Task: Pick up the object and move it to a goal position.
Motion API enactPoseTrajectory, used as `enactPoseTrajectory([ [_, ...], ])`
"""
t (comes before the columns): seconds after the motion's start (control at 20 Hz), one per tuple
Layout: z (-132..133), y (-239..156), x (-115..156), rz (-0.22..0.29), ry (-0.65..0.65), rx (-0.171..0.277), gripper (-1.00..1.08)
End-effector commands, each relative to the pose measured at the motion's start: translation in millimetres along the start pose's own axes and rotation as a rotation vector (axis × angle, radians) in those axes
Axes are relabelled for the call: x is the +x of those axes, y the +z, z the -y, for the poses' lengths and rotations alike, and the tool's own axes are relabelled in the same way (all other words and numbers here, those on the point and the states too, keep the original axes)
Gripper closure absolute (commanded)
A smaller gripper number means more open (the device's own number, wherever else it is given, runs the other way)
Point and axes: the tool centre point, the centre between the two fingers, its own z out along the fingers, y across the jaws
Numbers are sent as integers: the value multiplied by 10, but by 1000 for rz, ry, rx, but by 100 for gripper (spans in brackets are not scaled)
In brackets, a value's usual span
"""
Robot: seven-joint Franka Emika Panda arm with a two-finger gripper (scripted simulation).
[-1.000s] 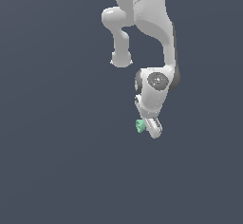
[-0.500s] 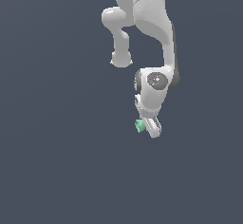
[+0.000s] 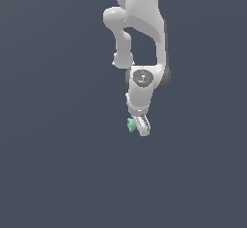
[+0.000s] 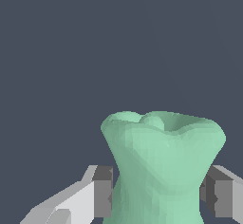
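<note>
So the arm point(image 3: 140, 34) hangs over plain grey ground, the gripper point(image 3: 140, 125) has its jaws pinched in on the little green lump point(image 4: 163, 166)'s waist. Looks like carry stage; next it needs a steady move to the goal, which isn't visible.

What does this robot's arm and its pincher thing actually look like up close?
The arm is glossy white, built of rounded, bulging segments with dark bands at the joints. A round grey cap with a small red mark sits on the wrist joint. The gripper is small, with white fingers tipped by flat dark grey pads. No cables show.
</note>
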Motion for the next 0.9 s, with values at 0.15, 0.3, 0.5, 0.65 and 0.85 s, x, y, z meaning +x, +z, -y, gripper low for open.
enactPoseTrajectory([
  [0.15, -283, -48, 435, 0, 1, 0, 108],
  [0.3, -396, -68, 617, 0, 1, 0, 108],
  [0.5, -486, -84, 767, 0, 1, 0, 108],
  [0.65, -508, -88, 811, 0, 1, 0, 108],
  [0.85, -484, -86, 791, 0, 1, 0, 108],
])
